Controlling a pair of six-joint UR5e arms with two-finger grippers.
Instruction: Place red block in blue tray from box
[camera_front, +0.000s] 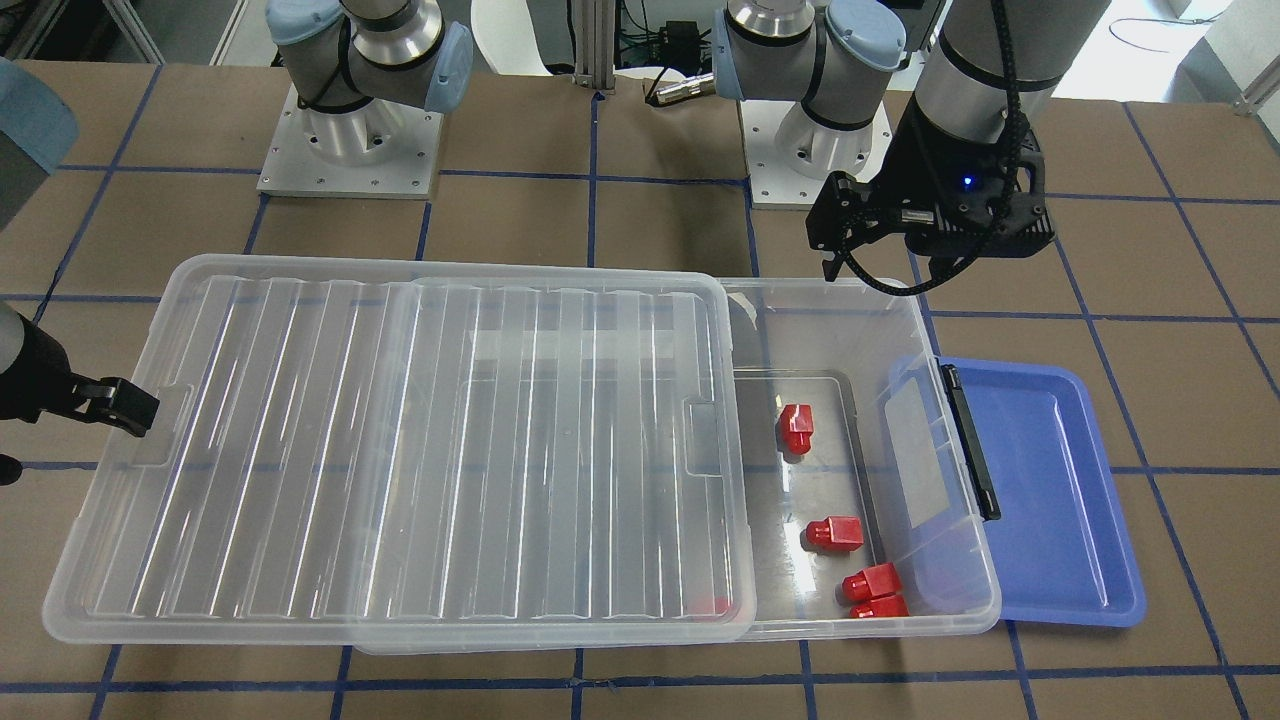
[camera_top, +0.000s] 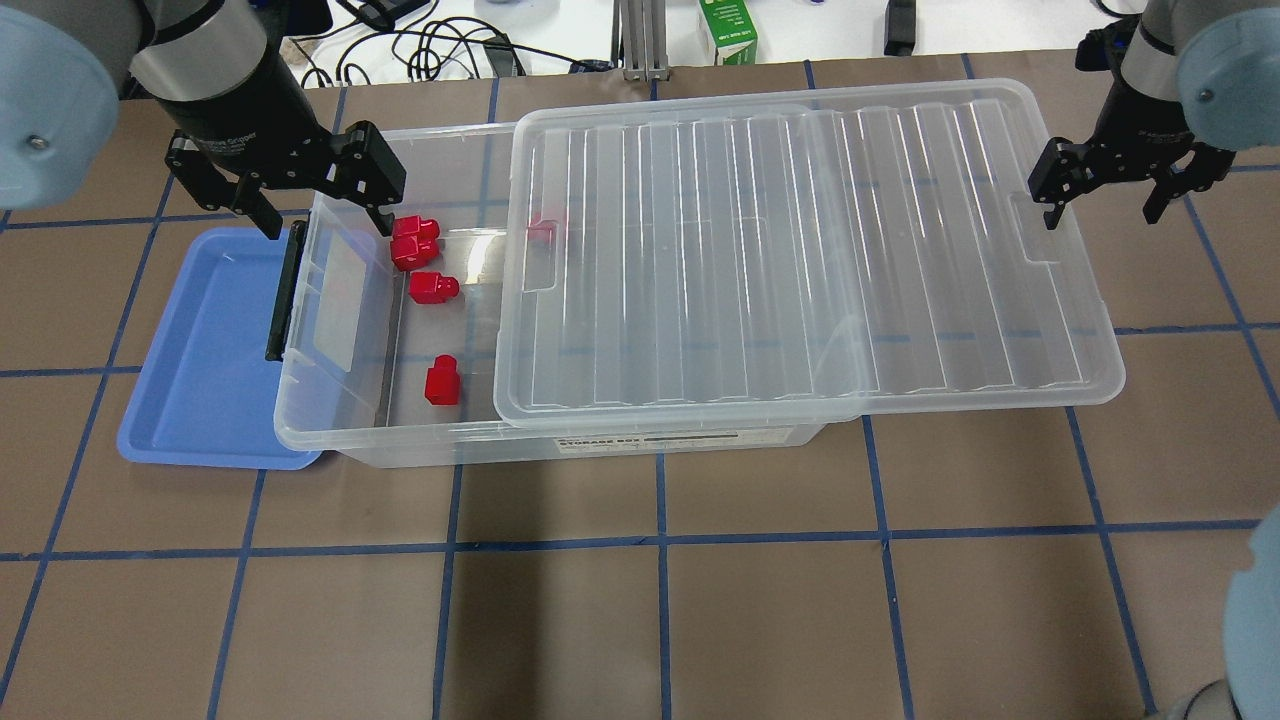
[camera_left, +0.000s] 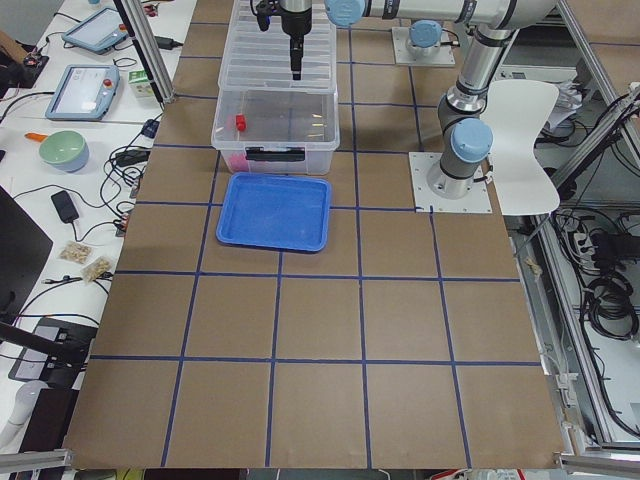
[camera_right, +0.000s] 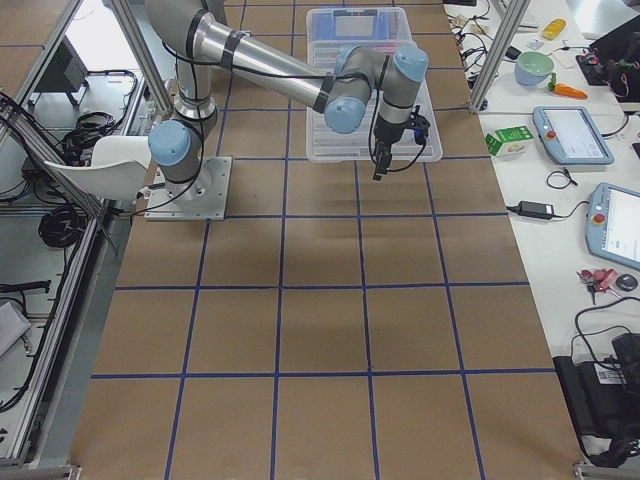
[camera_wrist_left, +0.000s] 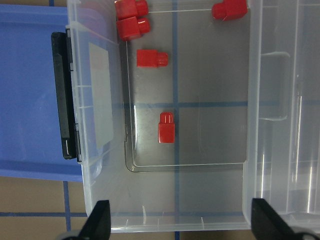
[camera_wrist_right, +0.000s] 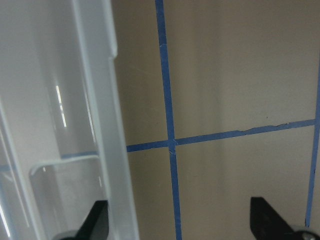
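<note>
Left gripper (camera_top: 328, 228): fingers spread wide, holding nothing, hovering above the uncovered end of the box (camera_top: 340, 330).
Red block (camera_top: 441, 381): lying alone on the box floor, apart from three more blocks (camera_top: 415, 245) grouped near a corner and one under the lid's edge.
Black clip (camera_top: 283, 300): on the box's end wall, overlapping the blue tray (camera_top: 200, 350).
Lid (camera_top: 800, 260): offset toward the robot's right, covering most of the box.
Right gripper (camera_top: 1102, 205): released, empty, at the lid's outer end.

Silver arms (camera_right: 270, 60), pale-blue joint caps (camera_front: 445, 65) (left claw (camera_top: 328, 228) black).
</note>
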